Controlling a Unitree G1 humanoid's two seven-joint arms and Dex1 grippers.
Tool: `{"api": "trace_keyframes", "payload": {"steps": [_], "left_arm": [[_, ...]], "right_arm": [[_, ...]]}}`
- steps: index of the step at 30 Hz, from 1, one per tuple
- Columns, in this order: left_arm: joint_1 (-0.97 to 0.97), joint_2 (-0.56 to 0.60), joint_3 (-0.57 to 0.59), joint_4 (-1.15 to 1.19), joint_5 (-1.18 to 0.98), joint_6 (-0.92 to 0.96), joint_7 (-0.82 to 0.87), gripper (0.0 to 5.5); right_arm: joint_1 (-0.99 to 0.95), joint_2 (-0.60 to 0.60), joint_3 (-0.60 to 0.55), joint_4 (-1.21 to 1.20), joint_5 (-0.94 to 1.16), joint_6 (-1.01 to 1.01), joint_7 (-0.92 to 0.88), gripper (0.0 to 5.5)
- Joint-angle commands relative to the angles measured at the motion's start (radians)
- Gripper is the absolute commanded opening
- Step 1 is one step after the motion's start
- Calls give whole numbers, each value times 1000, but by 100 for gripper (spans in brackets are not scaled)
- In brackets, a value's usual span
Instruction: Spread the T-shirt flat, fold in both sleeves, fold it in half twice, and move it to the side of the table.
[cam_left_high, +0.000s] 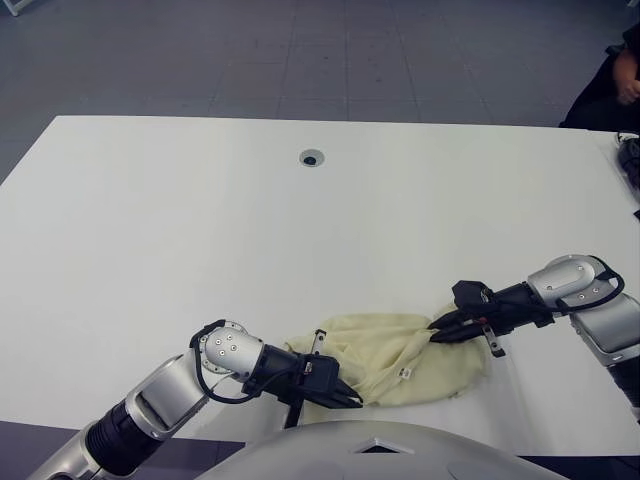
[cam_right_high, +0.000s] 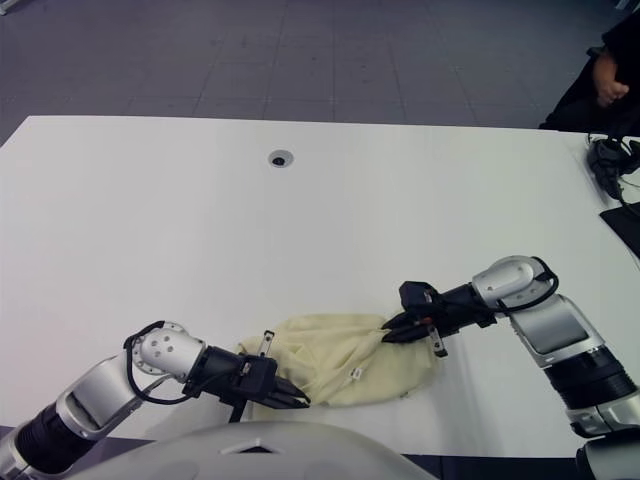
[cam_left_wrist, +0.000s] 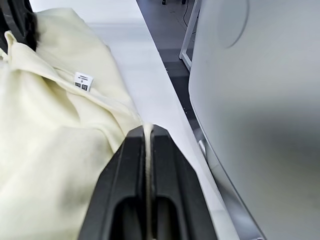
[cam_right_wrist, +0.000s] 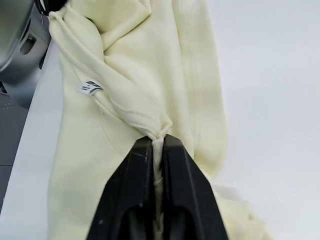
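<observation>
A pale yellow T-shirt (cam_left_high: 395, 360) lies bunched up near the front edge of the white table (cam_left_high: 200, 230). My left gripper (cam_left_high: 345, 398) is at the shirt's front left edge, shut on a thin fold of fabric (cam_left_wrist: 147, 132). My right gripper (cam_left_high: 437, 332) is at the shirt's upper right edge, shut on a gathered pinch of cloth (cam_right_wrist: 160, 131). A small white label (cam_right_wrist: 89, 87) shows on the shirt between the two grippers.
A round cable hole (cam_left_high: 311, 158) sits in the table toward the back. Dark cables and gear (cam_right_high: 610, 160) lie at the table's far right edge. The table's front edge runs just below the shirt. Broad bare tabletop lies to the left and behind.
</observation>
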Motion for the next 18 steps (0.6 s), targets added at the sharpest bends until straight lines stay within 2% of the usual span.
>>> {"api": "trace_keyframes", "payload": {"steps": [1, 8, 13, 18], "left_arm": [[30, -6, -51, -33, -23, 10, -21, 0], [20, -36, -9, -16, -65, 18, -4, 0], [13, -49, 43, -16, -102, 28, 10, 0], [17, -47, 56, -22, -112, 34, 28, 0]], "right_arm": [[23, -24, -56, -59, 40, 1, -2, 1], [102, -58, -173, -174, 25, -81, -65, 1], [346, -104, -328, -291, -103, -292, -133, 1], [533, -108, -384, -386, -148, -380, -150, 1]]}}
